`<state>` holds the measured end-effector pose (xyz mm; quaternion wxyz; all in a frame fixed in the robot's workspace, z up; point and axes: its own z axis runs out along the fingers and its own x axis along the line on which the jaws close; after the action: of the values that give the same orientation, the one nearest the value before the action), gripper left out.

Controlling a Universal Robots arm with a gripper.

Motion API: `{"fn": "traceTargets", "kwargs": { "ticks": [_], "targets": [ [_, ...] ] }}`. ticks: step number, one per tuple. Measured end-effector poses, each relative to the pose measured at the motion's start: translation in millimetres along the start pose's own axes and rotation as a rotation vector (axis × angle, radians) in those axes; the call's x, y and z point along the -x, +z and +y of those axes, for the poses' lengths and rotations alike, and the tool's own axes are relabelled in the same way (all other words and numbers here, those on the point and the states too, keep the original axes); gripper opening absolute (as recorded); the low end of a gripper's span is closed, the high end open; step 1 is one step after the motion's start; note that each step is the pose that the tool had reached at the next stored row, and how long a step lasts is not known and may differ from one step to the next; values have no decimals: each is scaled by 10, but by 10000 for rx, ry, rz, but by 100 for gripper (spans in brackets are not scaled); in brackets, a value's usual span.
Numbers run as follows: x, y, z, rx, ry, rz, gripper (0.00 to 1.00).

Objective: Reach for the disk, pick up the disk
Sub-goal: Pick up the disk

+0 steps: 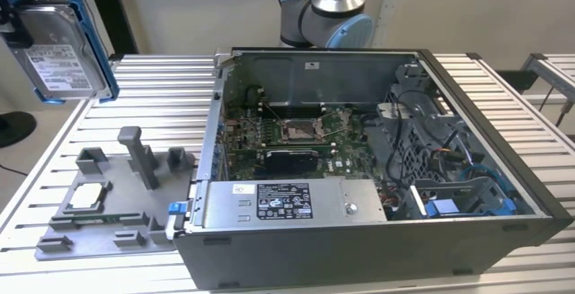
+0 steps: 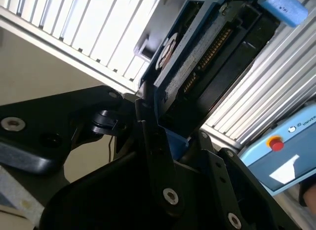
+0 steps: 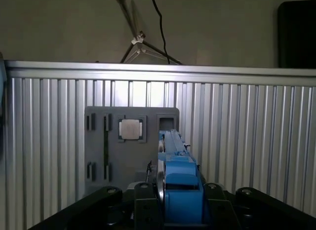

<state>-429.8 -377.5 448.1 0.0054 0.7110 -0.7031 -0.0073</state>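
The disk (image 1: pixel 56 55) is a silver-grey hard drive with a white label in a blue bracket. It hangs upright in the air above the table's far corner, at the exterior view's left. My gripper (image 1: pixel 11 18) is shut on it at the picture's left edge. In the first wrist view the disk (image 3: pixel 175 173) is seen edge-on between the black fingers (image 3: pixel 142 193), with the gripper (image 3: pixel 177 193) closed around its blue frame. The second wrist view shows the disk (image 2: pixel 197 52) and its connector edge rising out of the gripper (image 2: pixel 173 136).
An open computer case (image 1: pixel 359 253) fills the middle and the exterior view's right of the slatted metal table (image 1: pixel 153 92). A grey fixture tray (image 1: pixel 108 233) holding a small square chip (image 1: pixel 86 195) lies below the held disk. The arm's base (image 1: pixel 328 11) stands behind the case.
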Motion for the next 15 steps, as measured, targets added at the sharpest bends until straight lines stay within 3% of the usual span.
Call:
{"fn": "traceTargets", "kwargs": {
  "ticks": [15],
  "targets": [
    [1,-257,5,-1,0,0,0]
  ]
}}
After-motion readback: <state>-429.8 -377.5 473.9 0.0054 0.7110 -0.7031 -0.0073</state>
